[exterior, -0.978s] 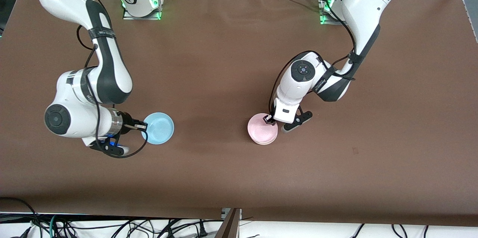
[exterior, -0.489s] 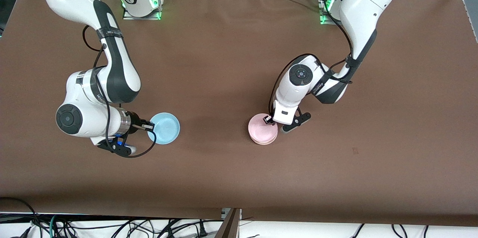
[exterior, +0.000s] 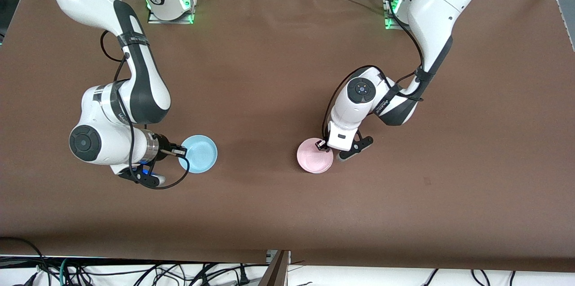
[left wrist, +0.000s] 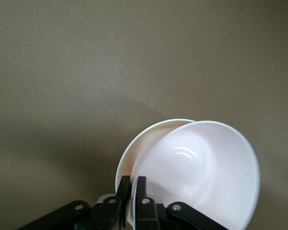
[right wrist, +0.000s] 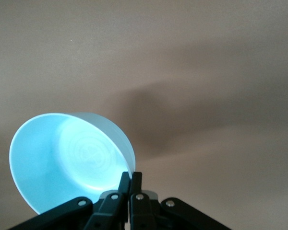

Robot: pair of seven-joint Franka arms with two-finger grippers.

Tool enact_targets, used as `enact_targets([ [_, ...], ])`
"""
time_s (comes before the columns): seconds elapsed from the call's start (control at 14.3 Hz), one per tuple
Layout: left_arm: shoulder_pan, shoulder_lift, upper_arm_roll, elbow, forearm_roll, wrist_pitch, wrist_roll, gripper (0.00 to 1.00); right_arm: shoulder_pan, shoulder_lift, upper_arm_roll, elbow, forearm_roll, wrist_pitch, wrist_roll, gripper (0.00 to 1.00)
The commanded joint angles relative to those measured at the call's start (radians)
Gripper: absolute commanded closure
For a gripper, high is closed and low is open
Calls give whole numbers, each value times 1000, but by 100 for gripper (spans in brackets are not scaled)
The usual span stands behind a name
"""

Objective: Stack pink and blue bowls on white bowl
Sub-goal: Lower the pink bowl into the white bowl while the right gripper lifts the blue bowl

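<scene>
While both arms hold bowls above the brown table (exterior: 278, 75):
Left gripper (exterior: 321, 144): pinches the pink bowl (exterior: 315, 161) rim, over the white bowl (left wrist: 139, 153).
Right gripper (exterior: 179, 151): clamps the blue bowl (exterior: 198, 153) rim, toward the right arm's end.

**Pink bowl pinched at the rim over the white one**

The left gripper (left wrist: 132, 191) clamps its two black fingers (left wrist: 142, 197) on the rim of the pale pink round plastic bowl (left wrist: 197, 175). Directly beneath it shows part of the plain white round plastic bowl (left wrist: 139, 151), over the brown table surface (left wrist: 86, 72).
</scene>
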Motion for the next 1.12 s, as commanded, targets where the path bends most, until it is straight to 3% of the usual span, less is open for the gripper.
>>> enact_targets([
  [0.0,-17,9,13,33,34,-1,-26,58,9,19,-3,34,12,-4,32,100],
  [0.35,-15,5,13,39,33,-1,-25,55,21,19,-3,34,13,-2,35,100],
  [1.05,-28,41,15,68,33,-3,-39,63,97,32,11,36,21,71,271,100],
])
